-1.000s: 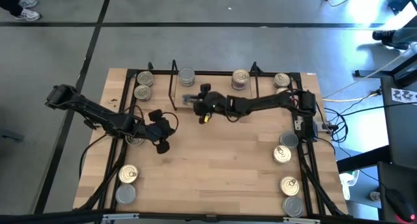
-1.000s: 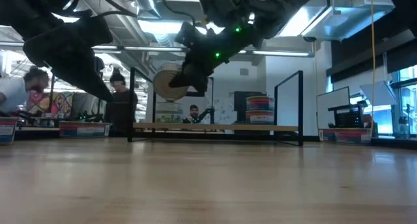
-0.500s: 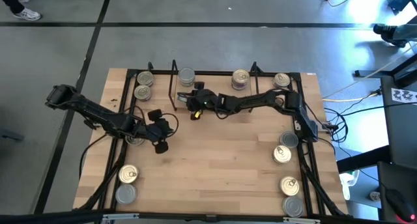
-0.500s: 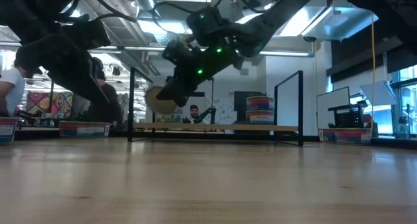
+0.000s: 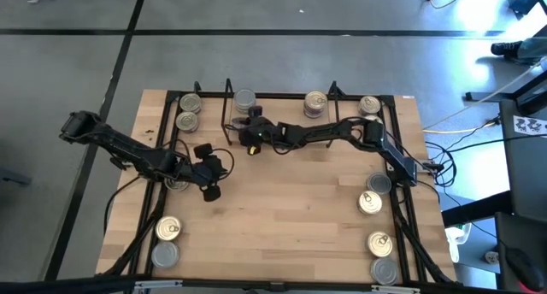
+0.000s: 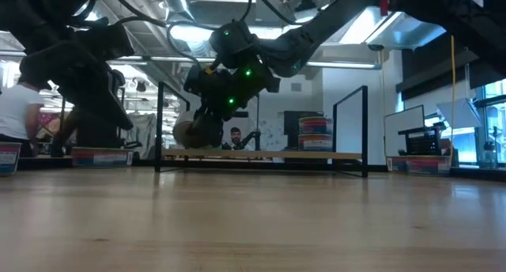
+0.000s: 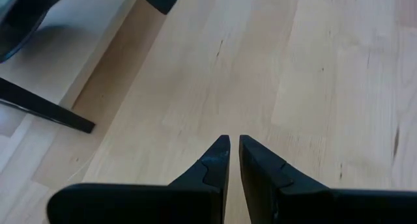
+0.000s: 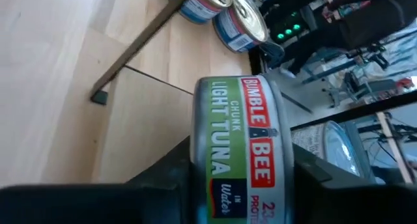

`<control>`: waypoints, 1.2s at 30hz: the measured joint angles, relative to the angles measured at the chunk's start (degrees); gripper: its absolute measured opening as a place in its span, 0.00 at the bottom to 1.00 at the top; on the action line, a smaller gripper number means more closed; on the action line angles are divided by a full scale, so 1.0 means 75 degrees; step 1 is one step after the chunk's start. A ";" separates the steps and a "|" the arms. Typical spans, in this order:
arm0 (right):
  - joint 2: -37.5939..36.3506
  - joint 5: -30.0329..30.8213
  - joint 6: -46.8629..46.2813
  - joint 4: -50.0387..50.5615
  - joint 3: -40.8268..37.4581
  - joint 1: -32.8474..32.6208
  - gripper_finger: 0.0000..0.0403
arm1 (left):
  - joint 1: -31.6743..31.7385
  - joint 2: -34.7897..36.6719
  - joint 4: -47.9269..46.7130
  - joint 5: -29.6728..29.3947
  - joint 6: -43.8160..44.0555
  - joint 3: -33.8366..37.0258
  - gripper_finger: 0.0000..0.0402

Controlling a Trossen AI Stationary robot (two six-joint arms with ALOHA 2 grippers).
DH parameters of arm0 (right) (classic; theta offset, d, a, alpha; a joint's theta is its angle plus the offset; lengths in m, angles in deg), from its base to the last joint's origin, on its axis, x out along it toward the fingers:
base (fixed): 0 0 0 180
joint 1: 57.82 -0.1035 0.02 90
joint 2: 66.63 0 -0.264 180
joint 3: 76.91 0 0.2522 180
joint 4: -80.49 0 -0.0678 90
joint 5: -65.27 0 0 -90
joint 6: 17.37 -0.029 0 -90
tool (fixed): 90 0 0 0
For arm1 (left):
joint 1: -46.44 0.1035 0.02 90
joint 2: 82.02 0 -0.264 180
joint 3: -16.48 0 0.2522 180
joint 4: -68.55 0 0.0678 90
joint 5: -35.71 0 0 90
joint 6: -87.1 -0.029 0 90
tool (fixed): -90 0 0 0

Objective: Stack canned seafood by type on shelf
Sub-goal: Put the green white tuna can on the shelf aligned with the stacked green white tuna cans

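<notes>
Wooden tabletop (image 5: pixel 291 200): the right gripper (image 5: pixel 245 130) is reaching toward eleven o'clock at the shelf (image 5: pixel 282 97), clamping a tuna tin (image 8: pixel 241 146); the left gripper (image 7: pixel 233 146), pinched together, is hovering at nine.

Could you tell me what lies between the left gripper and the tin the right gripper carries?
In the high view, bare tabletop, then the shelf's black wire leg and left front edge separate the left gripper from the tin at the right gripper.

- Wooden surface (image 5: pixel 291 208), light planks, resting on a grey floor (image 5: pixel 282 59).
- Person in a white top (image 6: pixel 16 114) at far left, behind the surface.
- Cables (image 5: pixel 461 149) beside the surface's right edge.
</notes>
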 joint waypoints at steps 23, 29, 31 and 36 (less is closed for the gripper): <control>0.0006 -0.0051 -0.0689 0.0160 -0.0003 0.0048 0.66 | 0.0000 0.0000 0.0003 0.0000 0.0073 -0.0003 0.08; 0.0006 -0.0012 -0.1108 0.0256 -0.0003 0.0037 0.71 | 0.0000 0.0000 0.0003 0.0004 0.0135 -0.0003 0.08; -0.0016 -0.0054 -0.1249 0.0340 -0.0004 0.0032 0.72 | 0.0000 0.0000 0.0003 0.0043 0.0141 -0.0003 0.08; -0.0167 -0.0066 -0.1695 0.0552 -0.0009 0.0038 0.72 | 0.0000 0.0000 0.0003 0.0058 0.0140 -0.0003 0.08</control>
